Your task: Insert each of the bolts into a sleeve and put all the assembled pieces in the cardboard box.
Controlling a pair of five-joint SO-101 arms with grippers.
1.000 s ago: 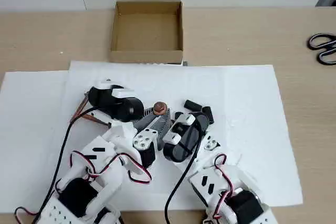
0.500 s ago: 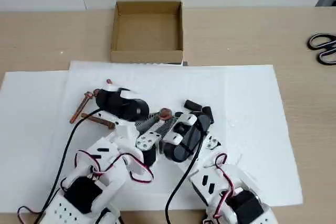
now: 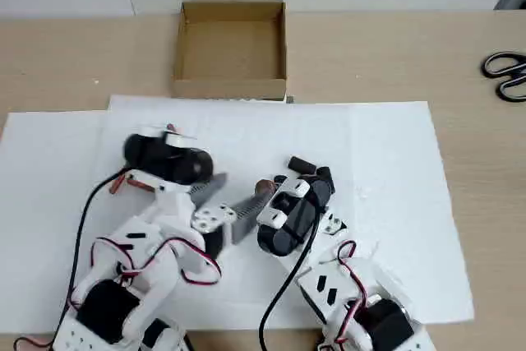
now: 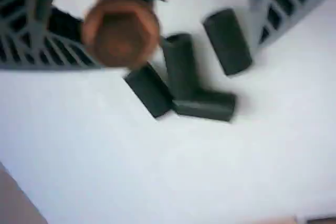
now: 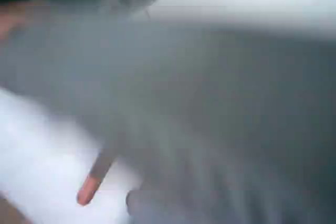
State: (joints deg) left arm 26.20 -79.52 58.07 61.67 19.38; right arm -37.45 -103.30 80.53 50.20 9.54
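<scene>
One broad worktop, spread with white paper, probably so that small dark parts show up and stay put. At the far edge, cardboard box, open side up to take finished pieces. Nearer, left gripper, jaws spread wide and holding nothing, angled toward the right gripper; cannot tell how that one is set. Right at the right gripper's tip, apparently raised off the paper, one copper bolt, hex head turned to the left wrist camera, seemingly already pushed into a sleeve. Just beyond, four black sleeves bunched on the paper within easy reach. Off by the left arm, spare bolts lying loose on the paper.
</scene>
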